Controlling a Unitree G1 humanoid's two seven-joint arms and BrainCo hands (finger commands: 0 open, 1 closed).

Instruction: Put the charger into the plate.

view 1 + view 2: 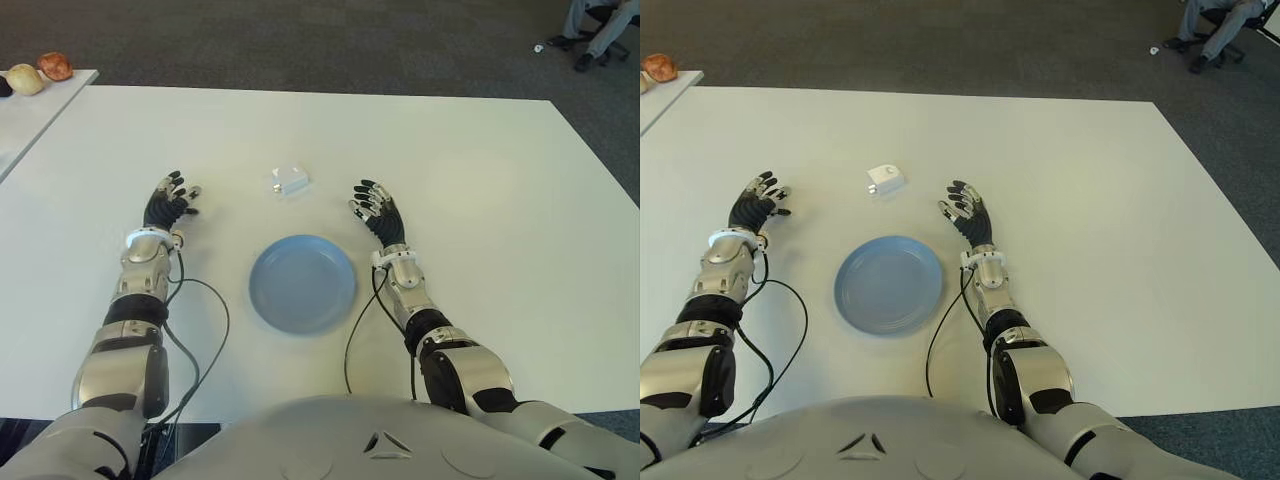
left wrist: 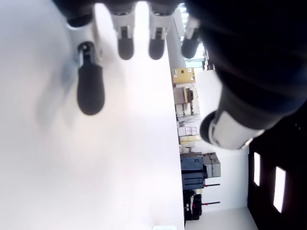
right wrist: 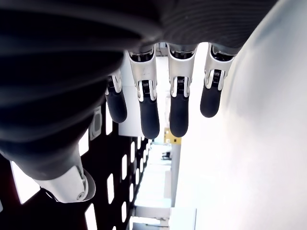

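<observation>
A small white charger (image 1: 289,181) is seen on the white surface (image 1: 480,190), just beyond a blue plate (image 1: 302,284) and apart from it. The left hand (image 1: 168,203) is shown left of the charger, the right hand (image 1: 378,212) right of it, both with fingers spread and nothing held.

Bare surface (image 1: 480,180) separates right hand (image 1: 378,212) from charger (image 1: 288,181); nothing stands between charger and plate (image 1: 302,283). Left hand (image 1: 168,203) lies well apart.
</observation>
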